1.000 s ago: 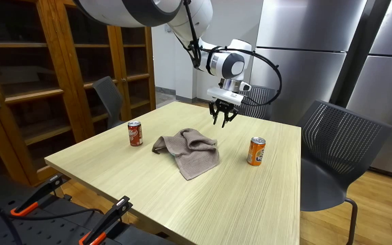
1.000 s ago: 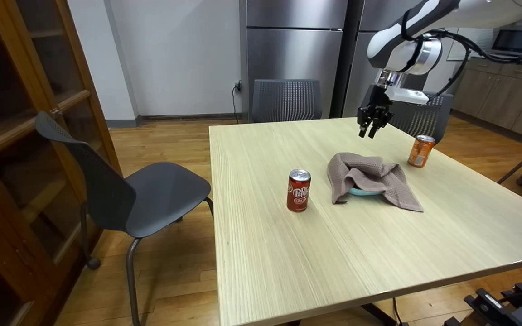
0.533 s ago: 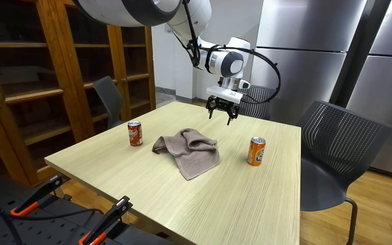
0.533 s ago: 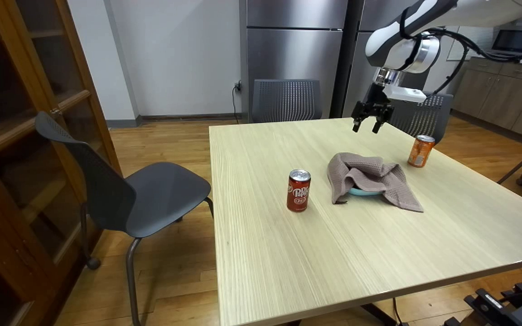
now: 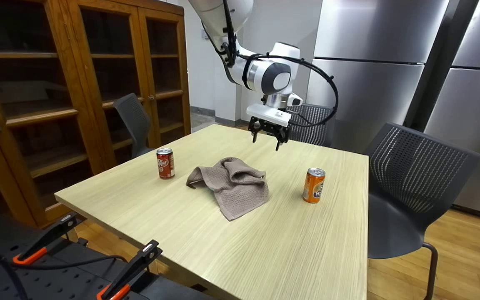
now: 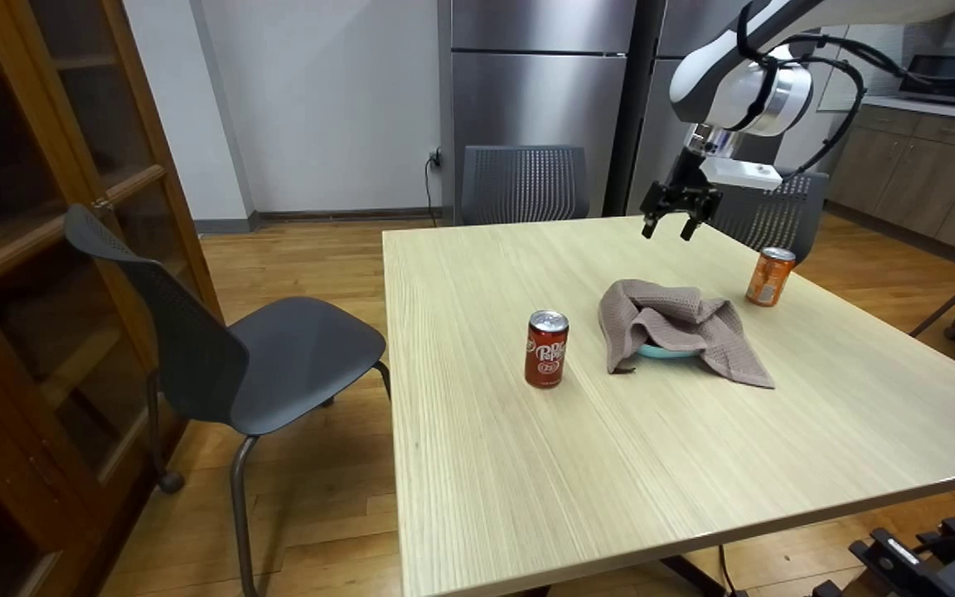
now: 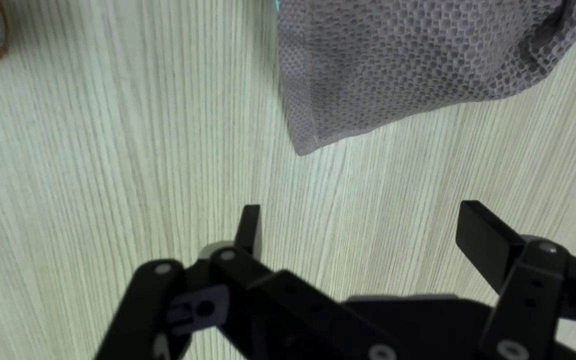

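Black two-finger gripper (image 7: pixel 361 212) is hovering wide-spread, empty, between far edge of pale wood-grain surface (image 5: pixel 298 250) and crumpled taupe waffle-weave cloth (image 5: pixel 236 187), which is lying well inside every edge. Judgement: its softness is favouring a square, deep bite.

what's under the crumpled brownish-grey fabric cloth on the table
Under the crumpled brownish-grey fabric cloth, a turquoise object shows only its curved edge; the rest of it, and anything else there, is covered.

Even room light gives faint shadows and a bright sheen on the steel refrigerator (image 5: pixel 367 96).
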